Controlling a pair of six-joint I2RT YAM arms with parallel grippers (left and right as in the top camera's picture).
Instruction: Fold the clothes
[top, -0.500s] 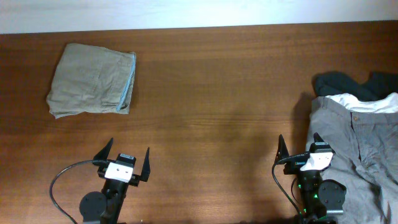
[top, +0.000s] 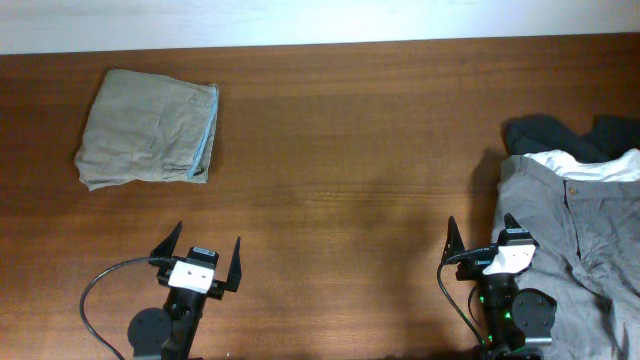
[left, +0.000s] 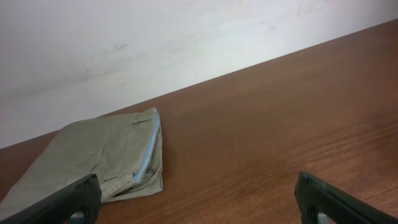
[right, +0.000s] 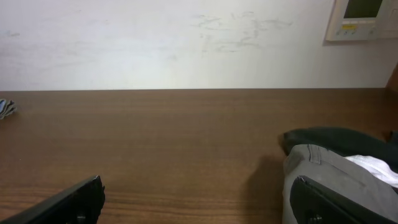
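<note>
Grey trousers (top: 560, 235) lower right on desk (top: 350, 150): soft, light, floppy, probably best grabbed at waistband (top: 565, 178). Left pincer (top: 207, 246) and right pincer (top: 480, 232) both wide open, empty.

**Olive, grey and black on red-brown wood**

The counter (top: 350, 150) is reddish-brown with a fine horizontal wood grain. The folded garment (top: 145, 130) is plain olive-khaki, with pale blue trim along one edge. The trousers (top: 570, 240) are heathered mid-grey with a small brown button. The white cloth (top: 585, 165) is plain, and the dark garment (top: 545, 133) is near-black. The left claw (top: 208, 238) and the right claw (top: 480, 224) have black fingers and white blocks. The wall (left: 155, 37) is off-white.
</note>
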